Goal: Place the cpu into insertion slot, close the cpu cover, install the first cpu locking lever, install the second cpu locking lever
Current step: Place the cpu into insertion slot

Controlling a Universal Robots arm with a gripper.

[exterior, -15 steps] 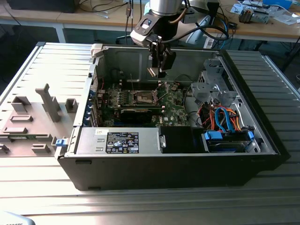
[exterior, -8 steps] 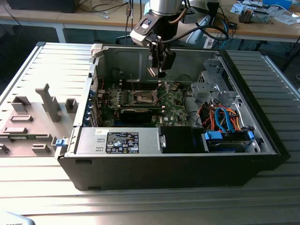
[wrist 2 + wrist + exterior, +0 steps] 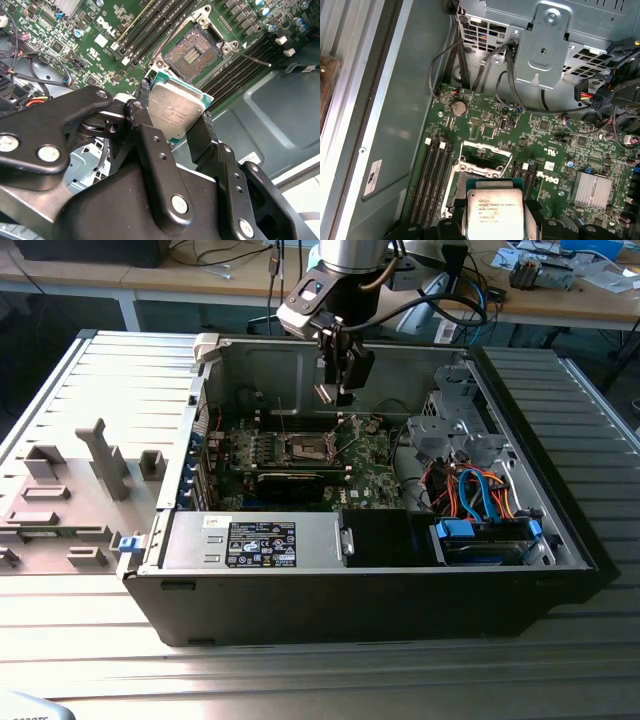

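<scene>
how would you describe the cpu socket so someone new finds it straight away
Look inside the open black computer case, at the green motherboard. Near the board's middle, close to the gripper holding the cpu, sits the insertion slot. It is square with a shiny metal rim and dark centre, unlike the long black memory slots beside it.

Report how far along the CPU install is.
Done: nothing seated yet. The insertion slot sits uncovered and empty, contacts exposed. In hand: the hand is shut on the cpu, holding it in the air over the green board, short of the slot. Left: all four steps, since the chip is not placed and the slot is not covered.
</scene>
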